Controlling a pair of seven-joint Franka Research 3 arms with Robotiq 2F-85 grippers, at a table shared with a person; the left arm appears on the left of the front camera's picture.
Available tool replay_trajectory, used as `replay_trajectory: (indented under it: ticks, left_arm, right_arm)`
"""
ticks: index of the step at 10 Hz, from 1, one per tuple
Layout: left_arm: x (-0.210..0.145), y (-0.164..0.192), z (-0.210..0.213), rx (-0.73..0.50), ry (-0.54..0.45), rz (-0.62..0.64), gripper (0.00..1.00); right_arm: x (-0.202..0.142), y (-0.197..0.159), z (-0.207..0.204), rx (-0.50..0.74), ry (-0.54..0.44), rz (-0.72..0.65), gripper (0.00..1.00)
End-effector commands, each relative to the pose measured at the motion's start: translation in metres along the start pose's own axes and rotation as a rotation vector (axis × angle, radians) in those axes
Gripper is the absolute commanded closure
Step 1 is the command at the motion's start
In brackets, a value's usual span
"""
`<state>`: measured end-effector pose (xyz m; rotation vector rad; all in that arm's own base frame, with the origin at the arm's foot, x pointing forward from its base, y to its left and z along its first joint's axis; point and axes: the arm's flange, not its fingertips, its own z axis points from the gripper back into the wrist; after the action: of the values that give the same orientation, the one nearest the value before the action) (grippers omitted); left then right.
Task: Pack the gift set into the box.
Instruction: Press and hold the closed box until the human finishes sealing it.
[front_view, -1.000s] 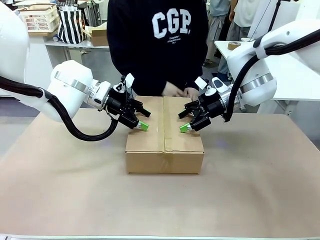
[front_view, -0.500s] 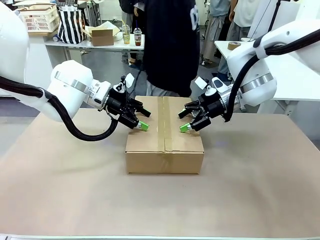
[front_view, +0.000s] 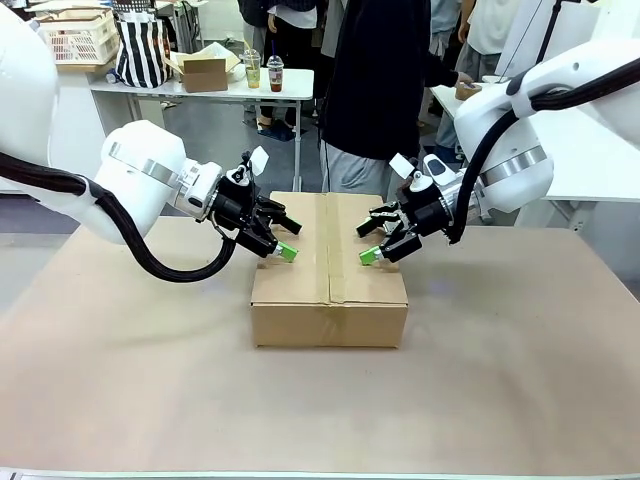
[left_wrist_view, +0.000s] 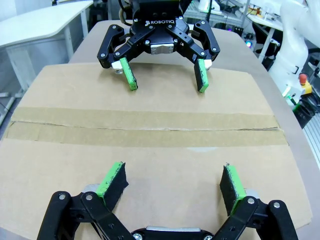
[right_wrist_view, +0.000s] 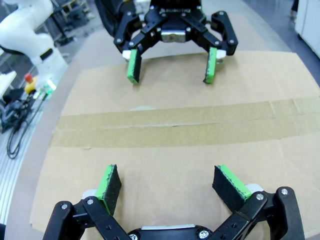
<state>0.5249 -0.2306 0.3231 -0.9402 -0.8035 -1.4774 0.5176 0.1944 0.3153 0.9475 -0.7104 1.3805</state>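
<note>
Smack in the middle of the desk's far edge sits the box, flaps folded flat and a tape strip running along the top seam. So the packing looks pretty much done to me. My guess is the gift set is already inside, though with the top shut that's not something I can check. All I can think of that's left is pressing the tape down or backing the arms off.

The left gripper hangs low over the left part of the box top and the right gripper mirrors it over the right part, the two facing each other across the seam. Both have their fingers spread wide with nothing between them. The green pads are very close to the cardboard, but I can't tell if they actually touch it.

As for room, bare desk runs around three sides of the box, with loads of it on the near side and out to both sides, so either arm could pull back outward with nothing in the way. The tight bits are the box's left and right top edges, right under the fingers, and the gap between the two grippers over the tape. A person stands at the far side just behind the box, near the right arm, so that's the side I'd watch.
</note>
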Motion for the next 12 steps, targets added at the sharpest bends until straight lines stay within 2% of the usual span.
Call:
replay_trajectory:
  ticks: [1, 12]
  left_arm:
    - [-0.0039, -0.0012, -0.0018, 0.0, 0.002, -0.011, 0.0]
    - [-0.0039, -0.0012, -0.0018, 0.0, 0.002, -0.011, 0.0]
  right_arm:
    - [-0.004, 0.0005, -0.0005, -0.006, 0.006, -0.005, 0.0]
    - [-0.004, 0.0005, -0.0005, -0.006, 0.006, -0.005, 0.0]
